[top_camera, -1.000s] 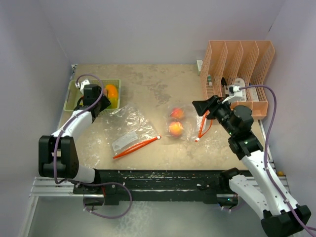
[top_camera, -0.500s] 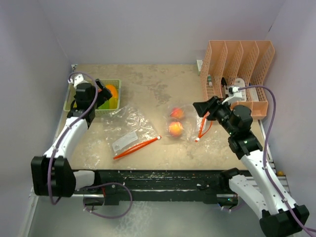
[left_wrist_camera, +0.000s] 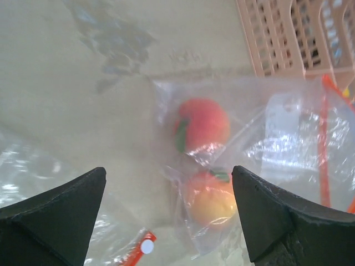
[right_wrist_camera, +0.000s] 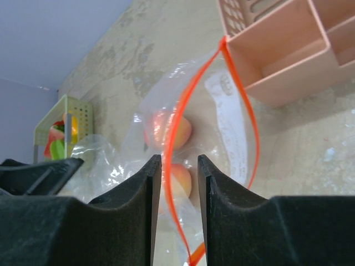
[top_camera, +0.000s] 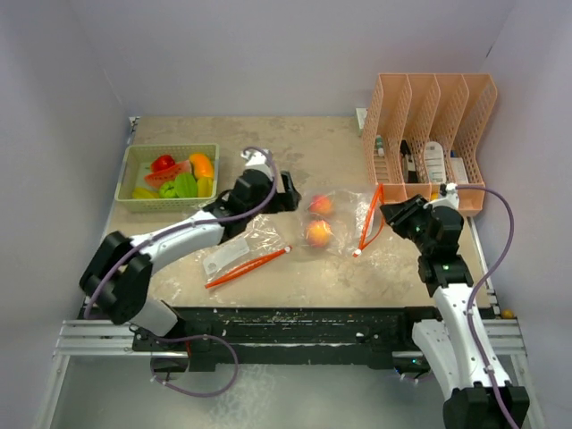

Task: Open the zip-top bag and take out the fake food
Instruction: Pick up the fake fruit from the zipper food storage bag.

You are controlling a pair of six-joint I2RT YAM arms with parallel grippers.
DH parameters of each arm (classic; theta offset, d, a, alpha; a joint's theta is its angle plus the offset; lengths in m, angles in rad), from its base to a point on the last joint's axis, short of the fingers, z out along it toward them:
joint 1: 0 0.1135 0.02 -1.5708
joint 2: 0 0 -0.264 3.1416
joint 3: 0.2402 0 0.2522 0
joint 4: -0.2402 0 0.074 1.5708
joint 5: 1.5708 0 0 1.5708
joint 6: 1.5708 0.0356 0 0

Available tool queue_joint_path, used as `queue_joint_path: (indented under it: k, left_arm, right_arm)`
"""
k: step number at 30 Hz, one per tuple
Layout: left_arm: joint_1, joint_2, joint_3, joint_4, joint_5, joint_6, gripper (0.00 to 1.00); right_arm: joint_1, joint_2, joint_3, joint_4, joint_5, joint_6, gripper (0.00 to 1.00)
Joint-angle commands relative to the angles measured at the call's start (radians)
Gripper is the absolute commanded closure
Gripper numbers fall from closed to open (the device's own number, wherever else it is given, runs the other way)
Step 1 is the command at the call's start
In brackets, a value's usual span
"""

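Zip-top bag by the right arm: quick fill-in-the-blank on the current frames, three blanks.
1. The zip-top bag holds ___ toy peaches.
2. The left gripper hangs over the bag with its jaws ___.
3. In the top view, the green basket sits far to the ___ of the bag.

Missing words: two; open; left

Far-L corner of table point(top_camera: 295, 147): basket point(top_camera: 131, 163), w/ several toy foods point(top_camera: 183, 179) in it. Far-R corner: rack point(top_camera: 429, 98), w/ bottles point(top_camera: 432, 159) in its compartments.

Table ctr, R of middle: bag 1 point(top_camera: 344, 225), just beside rack's front-L corner. In it are 2 toy fruits point(top_camera: 317, 233), one behind the other.

L of bag 1, towards near edge: bag 2 point(top_camera: 234, 234).

Left gripper point(top_camera: 288, 192) is over the gap between both bags. Right gripper point(top_camera: 393, 214) is at R side of bag 1, w/ the bag's zip strip point(right_wrist_camera: 180, 138) beyond its fingertips point(right_wrist_camera: 138, 221).
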Motion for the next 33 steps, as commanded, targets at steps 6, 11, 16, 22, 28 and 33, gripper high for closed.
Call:
queue_joint_path:
  k: [6, 11, 16, 22, 28, 33]
  left_arm:
    - [-0.117, 0.237, 0.043, 0.216, 0.131, -0.122, 0.01]
    - [-0.117, 0.275, 0.025, 0.280, 0.200, -0.159, 0.00]
    - [-0.117, 0.348, 0.024, 0.377, 0.291, -0.233, 0.18]
    - [-0.120, 0.414, 0.036, 0.428, 0.337, -0.264, 0.49]
    - [-0.120, 0.448, 0.056, 0.473, 0.377, -0.265, 0.94]
    - [-0.120, 0.426, 0.082, 0.502, 0.427, -0.221, 1.00]
  right_arm:
    - [-0.037, 0.144, -0.053, 0.176, -0.088, 0.010, 0.73]
    - [-0.032, 0.391, -0.039, 0.370, -0.256, -0.047, 0.74]
    - [-0.030, 0.498, -0.048, 0.478, -0.349, -0.037, 0.77]
    - [-0.030, 0.568, -0.064, 0.537, -0.417, -0.043, 0.78]
    - [-0.017, 0.675, -0.105, 0.659, -0.467, -0.009, 0.78]
    - [0.005, 0.729, -0.121, 0.711, -0.479, -0.005, 0.77]
